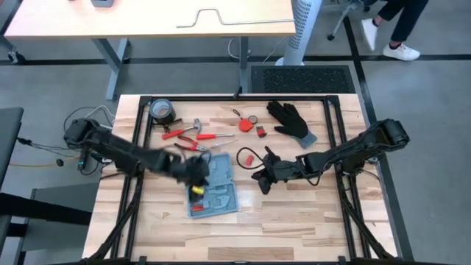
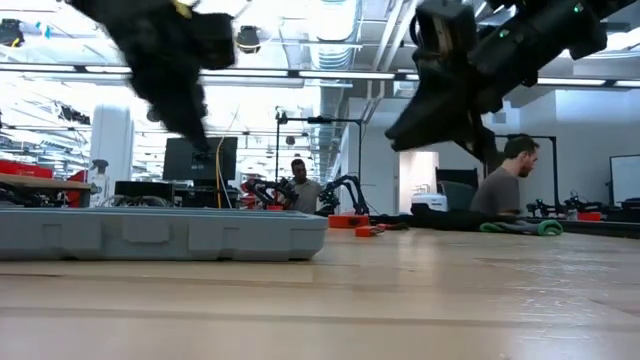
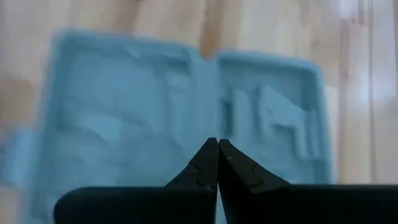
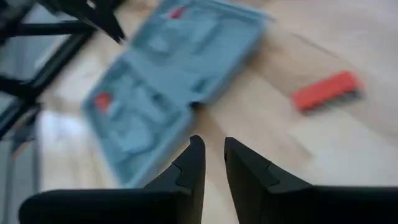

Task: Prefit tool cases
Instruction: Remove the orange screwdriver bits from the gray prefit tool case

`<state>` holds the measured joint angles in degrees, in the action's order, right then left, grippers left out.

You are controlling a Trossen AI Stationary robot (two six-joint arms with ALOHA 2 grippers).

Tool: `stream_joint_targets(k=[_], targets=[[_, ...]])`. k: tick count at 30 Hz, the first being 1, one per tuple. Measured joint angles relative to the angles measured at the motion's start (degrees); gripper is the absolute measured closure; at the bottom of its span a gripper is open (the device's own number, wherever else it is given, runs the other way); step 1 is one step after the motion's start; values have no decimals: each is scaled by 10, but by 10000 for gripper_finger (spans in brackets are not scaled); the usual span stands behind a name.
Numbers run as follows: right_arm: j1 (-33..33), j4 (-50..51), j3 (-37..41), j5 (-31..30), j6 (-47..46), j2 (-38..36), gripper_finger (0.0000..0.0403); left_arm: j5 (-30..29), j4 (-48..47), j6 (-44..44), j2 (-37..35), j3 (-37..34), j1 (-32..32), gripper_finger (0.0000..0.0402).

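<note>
Lying open, the blue-grey tool case (image 1: 213, 188) shows moulded recesses — left gripper (image 3: 218, 144) fingers pressed together, right gripper (image 4: 211, 146) slightly parted.

left gripper (image 1: 197, 173): fingers pressed together, arm reaching inward | right gripper (image 1: 263, 179): slightly parted, arm reaching inward

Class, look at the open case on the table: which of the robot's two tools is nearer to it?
Left. The left tool hangs right over the case, fingers shut. The right tool sits beside it, off its edge, slightly open.
</note>
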<state>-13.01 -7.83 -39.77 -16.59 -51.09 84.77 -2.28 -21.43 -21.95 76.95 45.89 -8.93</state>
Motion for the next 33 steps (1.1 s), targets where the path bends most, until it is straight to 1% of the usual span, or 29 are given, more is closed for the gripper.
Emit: stream_joint_targets(k=[3, 7, 12, 15, 18, 22, 29, 33], targets=[[-4, -27, 0, 17, 17, 9, 330, -55, 19, -99, 1, -15, -93, 401], [-4, -32, -1, 32, 41, 9, 330, -105, 34, -220, 34, -15, -196, 401], [-4, -31, -1, 52, 62, 8, 330, -163, 30, -373, 70, -15, -276, 401], [-8, -27, -1, 65, 82, 9, 330, -166, 26, -425, 83, -15, -299, 401], [-15, -31, -1, 66, 107, 8, 330, -153, 24, -430, 85, -15, -308, 393], [-21, -29, -1, 67, 113, 8, 330, -144, 15, -419, 85, -15, -300, 357], [-7, -29, -1, 67, 112, 8, 330, -144, 6, -325, 99, -15, -276, 278], [0, -29, -1, 68, 112, 8, 330, -130, -4, -293, 114, -15, -269, 245]])
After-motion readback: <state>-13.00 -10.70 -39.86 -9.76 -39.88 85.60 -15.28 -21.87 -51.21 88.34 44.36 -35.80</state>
